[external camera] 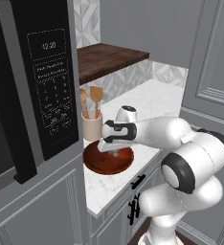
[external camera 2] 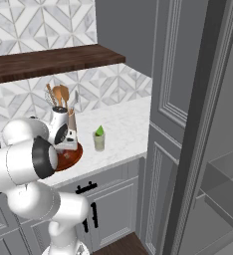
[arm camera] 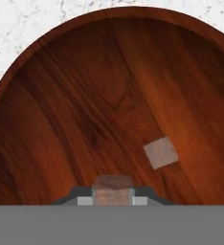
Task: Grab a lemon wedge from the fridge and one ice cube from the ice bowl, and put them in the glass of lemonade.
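Clamped between the end effector's [arm camera: 113, 196] fingertips is one ice cube [arm camera: 113, 185], just above the bowl [arm camera: 61, 119], where a second cube [arm camera: 160, 152] lies on the wood. Right of the bowl on the table [external camera 2: 123, 124] stands the glass [external camera 2: 99, 141] (a green wedge [external camera 2: 99, 131] at its rim).

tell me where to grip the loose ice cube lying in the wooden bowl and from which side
Take the loose ice cube by two opposite flat side faces, coming straight down from above. It lies flat on the floor of the ice bowl, turned a little askew, so the jaws should be rotated to match its faces. The bowl's raised rim probably rules out a sideways approach. The gripper already seems shut on another cube.
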